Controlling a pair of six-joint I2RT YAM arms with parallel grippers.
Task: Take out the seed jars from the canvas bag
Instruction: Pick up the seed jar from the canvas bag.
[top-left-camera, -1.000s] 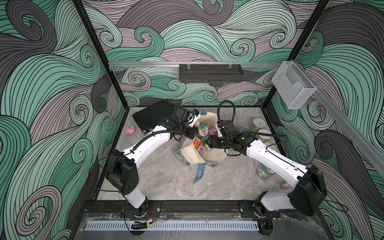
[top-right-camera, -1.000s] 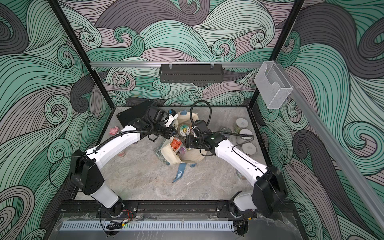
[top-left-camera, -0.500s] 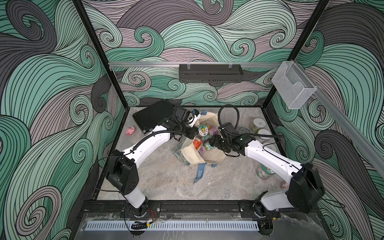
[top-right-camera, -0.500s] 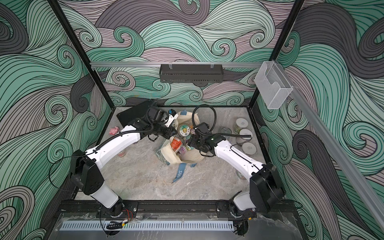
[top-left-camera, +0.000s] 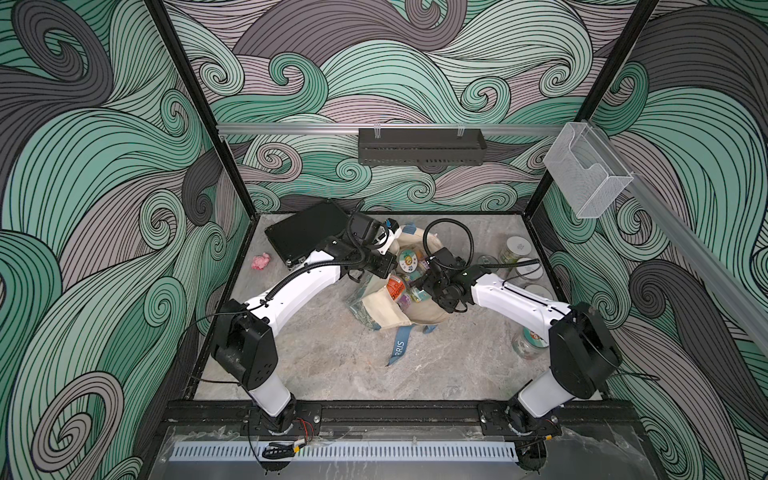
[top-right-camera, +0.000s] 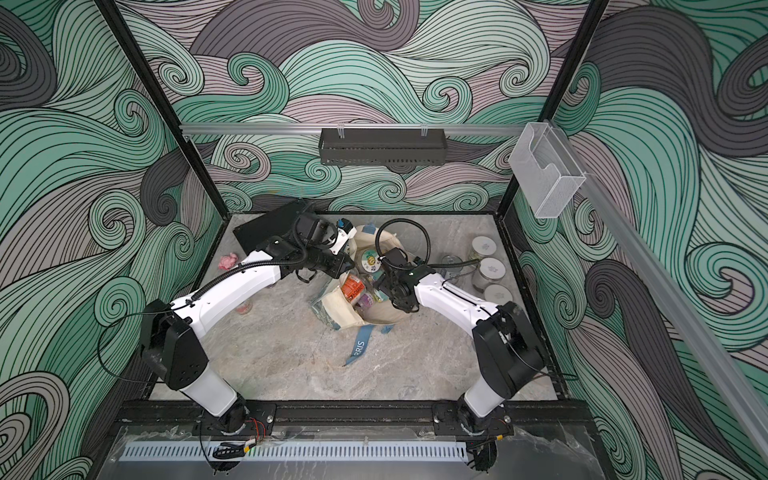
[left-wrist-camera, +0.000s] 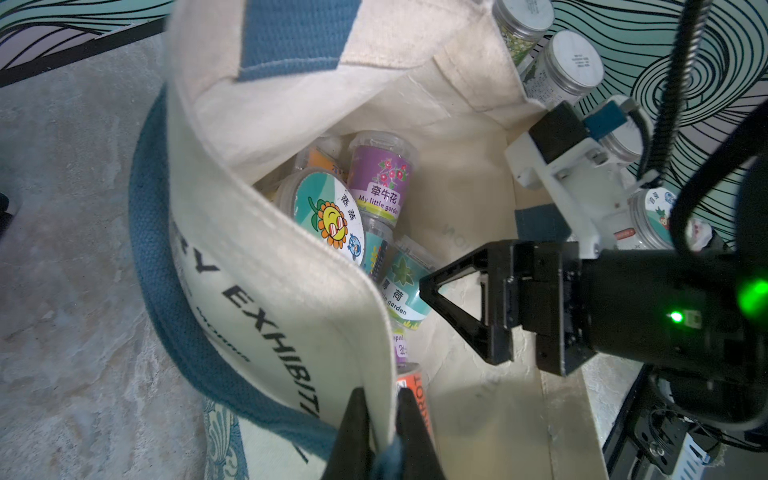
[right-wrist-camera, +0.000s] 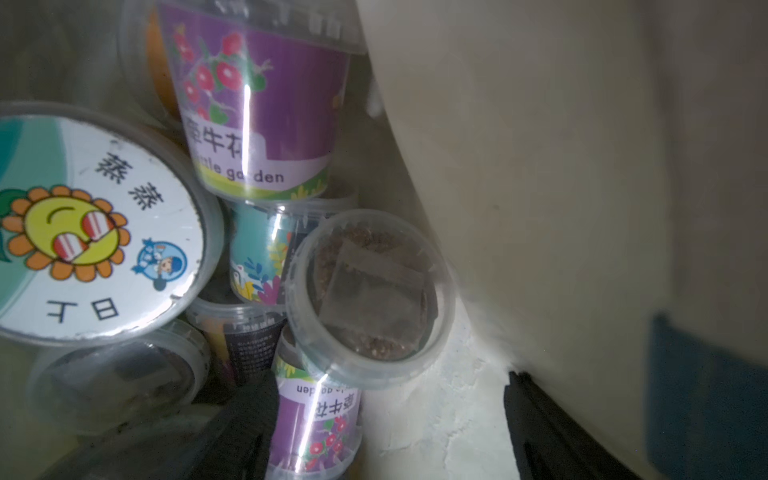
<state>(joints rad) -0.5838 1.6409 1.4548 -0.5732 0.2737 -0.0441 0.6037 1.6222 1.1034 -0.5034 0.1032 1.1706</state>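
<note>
The cream canvas bag (top-left-camera: 386, 309) (top-right-camera: 343, 309) lies open mid-table. My left gripper (left-wrist-camera: 380, 419) is shut on the bag's lettered rim (left-wrist-camera: 291, 299), holding the mouth open. Several seed jars lie inside: a sunflower-lid jar (left-wrist-camera: 332, 216) (right-wrist-camera: 91, 224) (top-left-camera: 408, 261), a purple-labelled one (left-wrist-camera: 380, 174) and an orange-labelled one (top-left-camera: 395, 287). My right gripper (right-wrist-camera: 390, 419) is inside the bag mouth, open. A small purple-labelled jar (right-wrist-camera: 320, 424) lies between its fingers (right-wrist-camera: 249, 419), beside a clear-lid jar (right-wrist-camera: 370, 299). Three white-lid jars (top-left-camera: 517, 247) (top-right-camera: 492, 268) stand outside, back right.
A flat black hard case (top-left-camera: 307, 237) lies at the back left, with a pink lump (top-left-camera: 262, 262) beside it. Another jar (top-left-camera: 530, 340) stands by the right arm's base. A black basket (top-left-camera: 419, 145) and a clear holder (top-left-camera: 586, 174) hang on the walls.
My right gripper has pushed leftward, deeper into the bag mouth, and its jaws have opened wider. The left arm and the bag rim it holds have not moved.
</note>
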